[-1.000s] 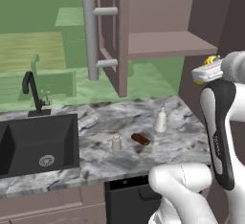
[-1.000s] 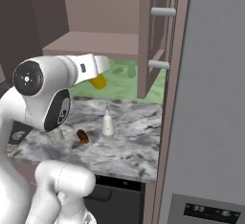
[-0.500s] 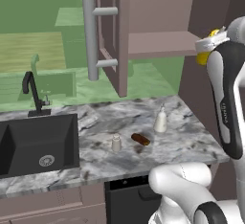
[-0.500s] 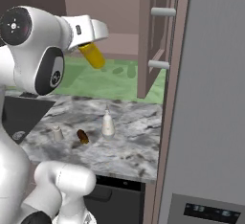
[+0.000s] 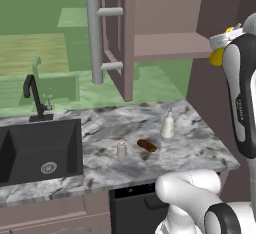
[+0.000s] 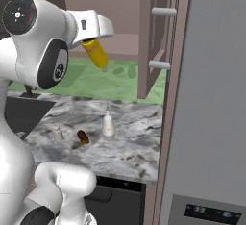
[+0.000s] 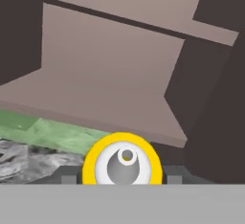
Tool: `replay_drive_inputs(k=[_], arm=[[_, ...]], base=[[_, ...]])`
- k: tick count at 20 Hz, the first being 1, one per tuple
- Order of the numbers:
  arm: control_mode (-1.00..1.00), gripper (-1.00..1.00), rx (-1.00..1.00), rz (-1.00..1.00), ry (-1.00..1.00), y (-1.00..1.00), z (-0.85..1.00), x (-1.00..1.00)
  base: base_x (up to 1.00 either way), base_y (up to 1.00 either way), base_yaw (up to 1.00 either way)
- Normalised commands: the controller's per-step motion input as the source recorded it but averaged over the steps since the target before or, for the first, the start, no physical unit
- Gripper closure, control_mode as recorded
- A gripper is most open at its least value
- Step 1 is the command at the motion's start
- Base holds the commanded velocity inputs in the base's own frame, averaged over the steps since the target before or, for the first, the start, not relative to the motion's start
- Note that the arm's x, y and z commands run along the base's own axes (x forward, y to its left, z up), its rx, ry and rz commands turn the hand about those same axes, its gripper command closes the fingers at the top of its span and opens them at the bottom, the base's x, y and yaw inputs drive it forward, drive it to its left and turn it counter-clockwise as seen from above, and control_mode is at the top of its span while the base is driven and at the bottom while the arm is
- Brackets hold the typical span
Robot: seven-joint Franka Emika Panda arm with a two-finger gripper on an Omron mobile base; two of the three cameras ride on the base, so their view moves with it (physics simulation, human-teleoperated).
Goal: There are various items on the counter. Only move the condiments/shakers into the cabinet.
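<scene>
The yellow squeeze bottle [image 6: 97,53] is held clamped in the gripper [image 6: 91,40], raised in the air before the open cabinet [image 5: 165,45], tilted with its far end pointing down toward the shelf. On the counter [image 5: 195,150] below, the white bottle [image 5: 168,125], the brown lump [image 5: 147,145] and the small shaker [image 5: 121,149] are seen standing apart from one another, right of the sink [image 5: 30,148].

Arm [image 6: 45,60] raised high — fingers [image 7: 68,175] clamped, hand tilted downward.
</scene>
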Motion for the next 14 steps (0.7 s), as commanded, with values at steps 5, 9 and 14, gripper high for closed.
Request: replay_drive_inputs(k=[5, 9, 14], arm=[[-1.0, 1.0, 0.1, -0.05, -0.02, -0.06, 0.01, 0.1], [-1.0, 1.0, 0.14, -0.05, -0.06, -0.01, 0.0, 0.11], [-1.0, 1.0, 0.01, -0.02, 0.0, 0.0, 0.03, 0.14]], base=[[0.0, 0.0, 0.0], [0.0, 0.0, 0.0], [0.0, 0.0, 0.0]])
